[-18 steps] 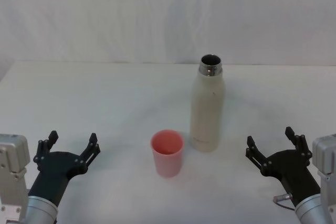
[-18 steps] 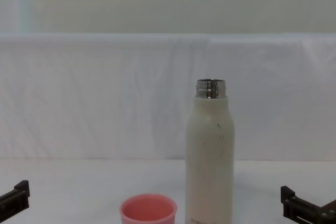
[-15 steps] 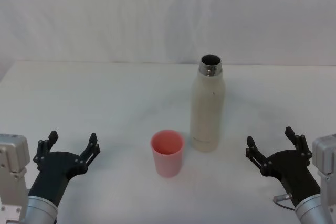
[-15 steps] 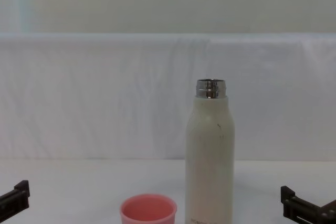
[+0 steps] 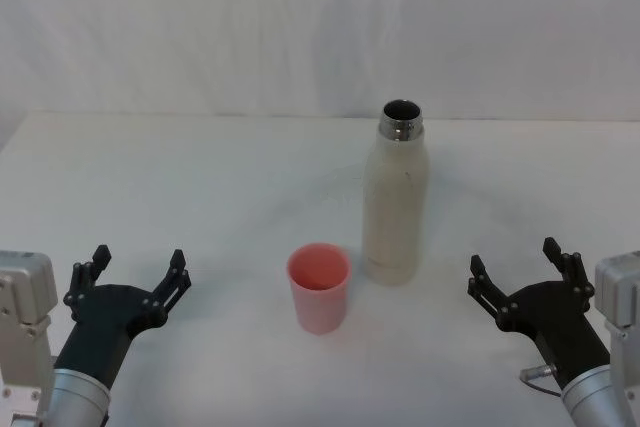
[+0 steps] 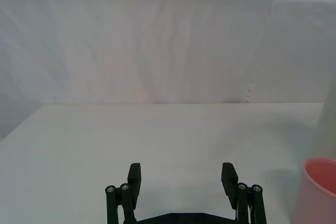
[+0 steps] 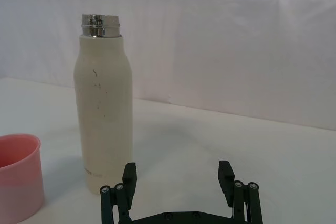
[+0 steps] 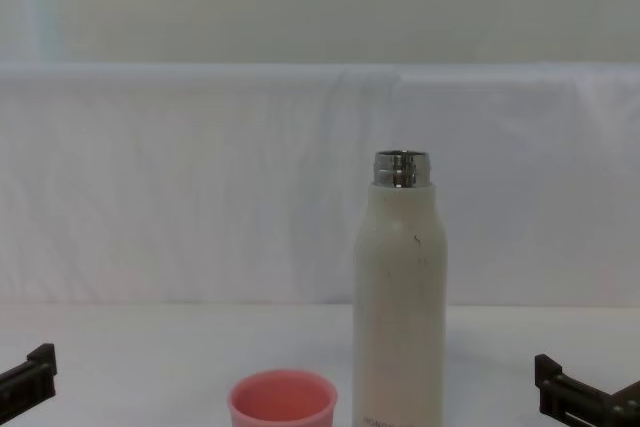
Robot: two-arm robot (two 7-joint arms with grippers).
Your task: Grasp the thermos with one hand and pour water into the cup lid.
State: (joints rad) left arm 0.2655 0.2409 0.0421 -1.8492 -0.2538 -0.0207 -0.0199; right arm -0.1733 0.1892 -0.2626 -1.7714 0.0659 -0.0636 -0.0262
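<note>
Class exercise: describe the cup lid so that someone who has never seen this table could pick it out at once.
Start at the white table and find the tall cream thermos standing upright near its middle. Just beside it, towards the robot and its left gripper, sits the cup lid. It is the only pink item: a short, open, slightly tapered cup.

head high, chest low, both forward-facing

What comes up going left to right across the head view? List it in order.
Left pincer, open, low at the near edge → pink cup lid → cream thermos, upright with its neck uncapped → right pincer, open, low at the near edge.
</note>
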